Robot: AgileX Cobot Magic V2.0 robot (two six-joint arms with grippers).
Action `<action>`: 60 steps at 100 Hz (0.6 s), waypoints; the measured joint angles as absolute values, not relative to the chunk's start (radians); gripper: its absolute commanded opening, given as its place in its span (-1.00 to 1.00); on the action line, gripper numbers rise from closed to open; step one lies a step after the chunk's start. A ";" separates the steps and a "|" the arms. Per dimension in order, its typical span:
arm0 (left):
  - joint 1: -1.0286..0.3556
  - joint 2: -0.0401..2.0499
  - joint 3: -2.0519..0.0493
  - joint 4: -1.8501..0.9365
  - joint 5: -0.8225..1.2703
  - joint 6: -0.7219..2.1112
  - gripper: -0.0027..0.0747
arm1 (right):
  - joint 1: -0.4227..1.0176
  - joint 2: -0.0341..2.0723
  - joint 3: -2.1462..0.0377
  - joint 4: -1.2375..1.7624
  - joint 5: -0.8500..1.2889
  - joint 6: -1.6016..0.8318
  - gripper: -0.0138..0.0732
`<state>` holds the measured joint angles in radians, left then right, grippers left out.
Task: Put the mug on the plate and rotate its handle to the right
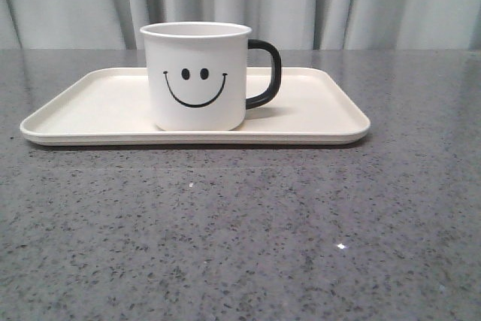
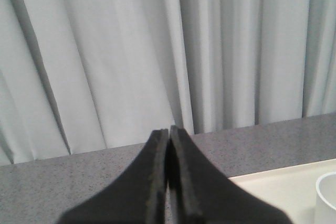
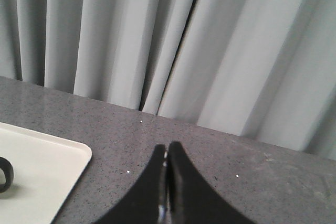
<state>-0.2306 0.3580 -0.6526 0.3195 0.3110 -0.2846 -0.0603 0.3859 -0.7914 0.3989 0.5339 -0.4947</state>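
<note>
Left gripper: the black left gripper (image 2: 168, 132) has its two fingers pressed flat together, clenched on nothing, raised above the table with the plate's corner and the mug's rim at the edge of its wrist view.
Right gripper: the black right gripper (image 3: 167, 148) is likewise clenched, fingertips touching, empty, poised over bare table just beside the plate's rounded corner.
Mug: the white cylindrical mug with a black smiley face (image 1: 196, 77) stands upright on the plate, near its middle, the face turned toward the front camera.
Handle: the glossy black C-shaped loop handle (image 1: 269, 73) juts out to the right in the front view; a sliver of it shows in the right wrist view (image 3: 5, 174).
Plate: the large flat cream-white rectangular plate with rounded corners and a low rim (image 1: 90, 114) lies flat on the table, much wider than the mug.
Table: the grey speckled stone-look table (image 1: 248, 231) carries the plate.
Backdrop: a pale grey pleated curtain (image 1: 391, 1) hangs behind the table.
</note>
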 measured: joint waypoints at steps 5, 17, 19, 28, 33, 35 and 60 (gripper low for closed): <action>-0.208 0.302 -0.540 0.302 0.237 -0.285 -0.98 | -0.060 0.386 -0.791 0.399 0.534 -0.495 -0.94; -0.161 0.164 -0.338 0.247 0.146 -0.285 -0.98 | -0.060 0.386 -0.791 0.399 0.534 -0.495 -0.94; -0.152 0.151 -0.309 0.238 0.140 -0.285 -0.98 | -0.060 0.386 -0.791 0.399 0.534 -0.495 -0.94; -0.109 0.074 -0.217 0.216 0.129 -0.285 -0.98 | -0.060 0.386 -0.791 0.399 0.534 -0.495 -0.94; -0.083 0.039 -0.176 0.211 0.126 -0.285 -0.98 | -0.060 0.386 -0.791 0.399 0.534 -0.495 -0.94; -0.071 0.032 -0.169 0.209 0.125 -0.285 -0.98 | -0.060 0.386 -0.791 0.399 0.534 -0.495 -0.94; -0.008 -0.004 -0.098 0.203 0.106 -0.285 -0.98 | -0.060 0.386 -0.791 0.399 0.534 -0.495 -0.94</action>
<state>-0.0084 -0.0044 -0.0983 0.2031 0.1057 -0.2846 -0.0603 0.3859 -0.7914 0.3989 0.5339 -0.4947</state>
